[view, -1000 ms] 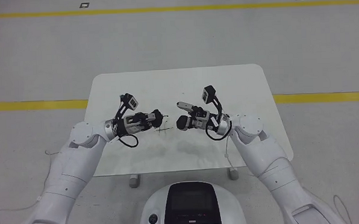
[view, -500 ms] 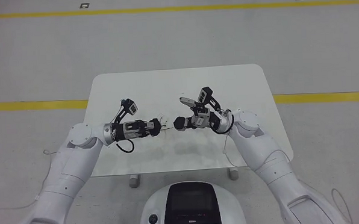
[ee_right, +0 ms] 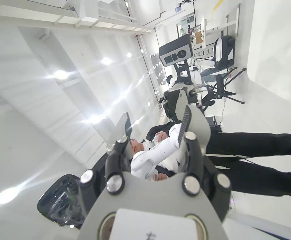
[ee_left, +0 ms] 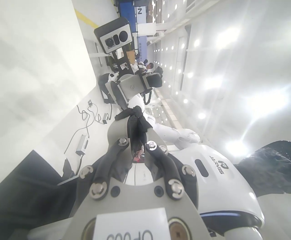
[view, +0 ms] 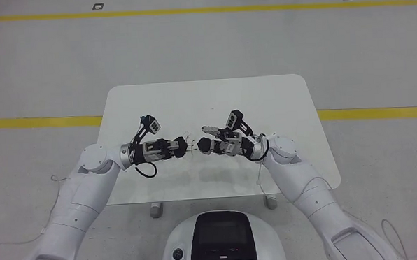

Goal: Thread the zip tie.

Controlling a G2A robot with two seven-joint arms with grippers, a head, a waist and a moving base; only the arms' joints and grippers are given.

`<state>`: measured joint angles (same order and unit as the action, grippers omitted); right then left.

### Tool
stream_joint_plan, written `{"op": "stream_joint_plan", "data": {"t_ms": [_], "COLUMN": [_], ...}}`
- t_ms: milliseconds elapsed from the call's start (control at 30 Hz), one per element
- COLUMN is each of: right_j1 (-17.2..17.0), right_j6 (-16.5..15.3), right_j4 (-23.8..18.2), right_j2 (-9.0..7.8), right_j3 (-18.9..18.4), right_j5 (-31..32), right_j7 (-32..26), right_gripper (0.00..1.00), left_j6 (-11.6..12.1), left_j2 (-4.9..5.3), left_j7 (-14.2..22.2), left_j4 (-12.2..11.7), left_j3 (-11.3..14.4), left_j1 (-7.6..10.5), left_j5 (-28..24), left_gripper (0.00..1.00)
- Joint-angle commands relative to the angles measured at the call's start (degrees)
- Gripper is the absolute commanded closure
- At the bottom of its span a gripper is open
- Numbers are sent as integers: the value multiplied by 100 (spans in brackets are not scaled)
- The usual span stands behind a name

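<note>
Now | left gripper [ee_left: 134, 127] clamps black zip tie [ee_left: 133, 113] | right gripper [ee_right: 156, 113] spread wide | both over table [view: 263, 99]

White rounded worktop [view: 277, 99] on a pale grey floor [view: 51, 60], yellow lines [view: 189, 10] crossing it, black-and-white chair [ee_right: 224, 52] beyond

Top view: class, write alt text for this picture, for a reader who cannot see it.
Two white robot arms face each other over a white table: the left gripper is shut on a thin black zip tie, the right gripper open close beside it. Two yellow lines cross the grey floor.
</note>
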<state>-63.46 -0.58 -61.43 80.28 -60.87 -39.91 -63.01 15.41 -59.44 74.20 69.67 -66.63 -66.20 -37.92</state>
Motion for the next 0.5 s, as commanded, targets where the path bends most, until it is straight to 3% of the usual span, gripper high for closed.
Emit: {"op": "stream_joint_plan", "data": {"t_ms": [0,467], "right_j1": [31,150], "right_j6": [-11,-192], "right_j4": [52,345], "right_j2": [7,49], "right_j3": [40,280], "right_j5": [-2,13], "right_j7": [-40,-174], "right_gripper": [77,77], "left_j6": [-1,-1], "left_j2": [0,0], "left_j7": [0,0], "left_j4": [1,1], "left_j3": [0,0], "left_j1": [0,0], "left_j5": [0,0], "left_gripper": [100,100]}}
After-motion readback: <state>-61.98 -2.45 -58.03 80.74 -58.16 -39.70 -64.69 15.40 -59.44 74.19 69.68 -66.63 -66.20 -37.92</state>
